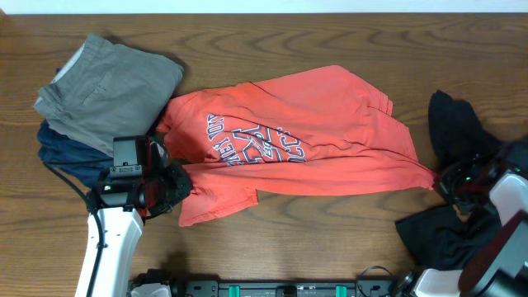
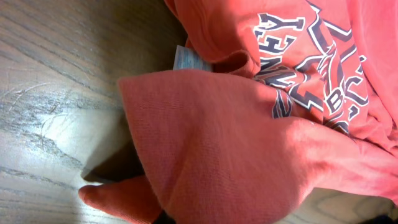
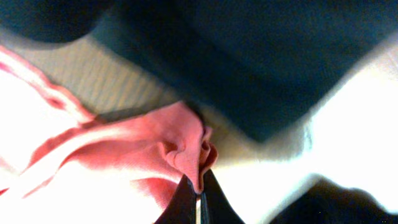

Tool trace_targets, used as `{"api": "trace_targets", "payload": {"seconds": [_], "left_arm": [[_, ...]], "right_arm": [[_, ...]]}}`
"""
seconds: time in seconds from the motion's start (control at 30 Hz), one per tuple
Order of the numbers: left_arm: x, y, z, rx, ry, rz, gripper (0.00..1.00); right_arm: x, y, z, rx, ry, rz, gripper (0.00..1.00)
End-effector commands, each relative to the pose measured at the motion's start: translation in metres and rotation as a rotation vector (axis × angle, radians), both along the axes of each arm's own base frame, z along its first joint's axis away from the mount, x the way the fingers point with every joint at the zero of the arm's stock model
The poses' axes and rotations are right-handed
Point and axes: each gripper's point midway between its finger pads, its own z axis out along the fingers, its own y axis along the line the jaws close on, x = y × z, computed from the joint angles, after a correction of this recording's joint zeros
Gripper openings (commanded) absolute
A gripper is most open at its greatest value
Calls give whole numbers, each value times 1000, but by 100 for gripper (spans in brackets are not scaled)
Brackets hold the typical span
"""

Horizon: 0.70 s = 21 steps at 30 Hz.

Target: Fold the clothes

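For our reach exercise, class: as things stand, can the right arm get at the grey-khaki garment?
Probably not. The grey-khaki garment lies at the table's far left corner, while the right gripper is at the right edge, shut on the coral-red T-shirt; the shirt and the left arm lie between.

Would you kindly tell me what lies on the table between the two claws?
The red T-shirt fills that stretch, running from the left claw across to the right claw, which pinches its corner. The overhead view shows it best.
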Motion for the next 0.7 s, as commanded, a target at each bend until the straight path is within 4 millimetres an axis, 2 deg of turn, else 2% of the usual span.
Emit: {"api": "trace_targets", "payload": {"seconds": [0.0, 0.03, 0.17, 0.27, 0.47, 0.67], "left_arm": [[10, 2, 14, 7, -44, -13, 6], [12, 1, 18, 3, -54, -23, 6], [20, -2, 42, -8, -95, -46, 6], [22, -2, 66, 4, -117, -69, 6], [29, -1, 136, 40, -227, -123, 6], [36, -1, 208, 62, -386, -123, 6]], "right_arm": [[27, -11, 60, -88, -145, 64, 1], [28, -12, 69, -97, -155, 70, 1], [31, -14, 125, -151, -217, 95, 1], [31, -14, 160, -182, -253, 105, 1], [31, -13, 215, -235, -300, 157, 1], [31, -7, 281, -291, -398, 196, 1]]}}
